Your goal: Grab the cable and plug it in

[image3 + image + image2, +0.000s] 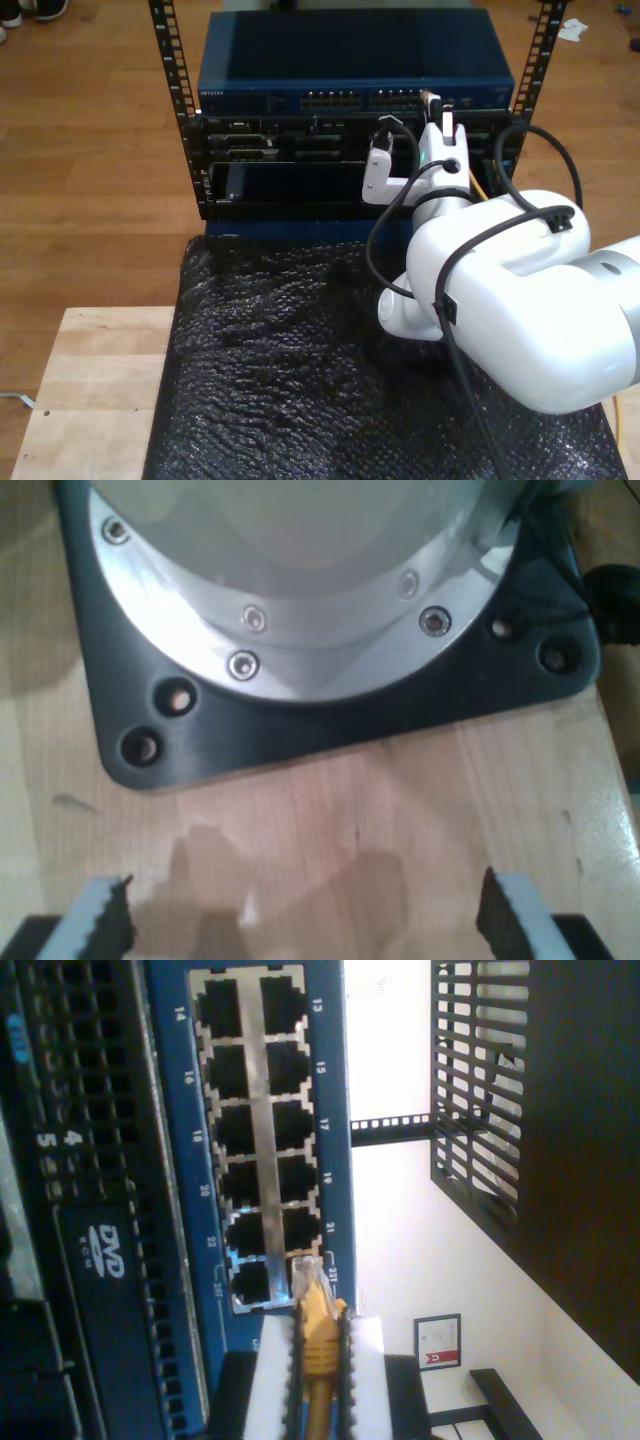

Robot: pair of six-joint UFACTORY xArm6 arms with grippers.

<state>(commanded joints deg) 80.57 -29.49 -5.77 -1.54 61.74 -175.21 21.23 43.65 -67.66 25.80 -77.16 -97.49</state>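
The yellow-orange cable point(318, 1360) runs up between the white pads of my second gripper point(318, 1325), which is shut on it just behind the plug. The clear plug point(305, 1275) points at the blue switch point(335, 1110) and sits at the end ports beside label 23; I cannot tell whether it is inside one. In the exterior view my second gripper point(436, 105) is raised against the port row of the switch point(300, 75), on the white arm at the exterior view's right. A thin stretch of the cable point(479, 187) hangs beside that arm. My first gripper point(305, 920) stands open over bare wood with nothing between its fingers.
A dark base plate point(330, 730) with a metal flange point(300, 630) lies just beyond my first gripper. Black servers point(290, 165) fill the rack under the switch, one of them with a DVD drive point(105, 1260). Black bubble wrap point(290, 370) covers the wooden table point(90, 390).
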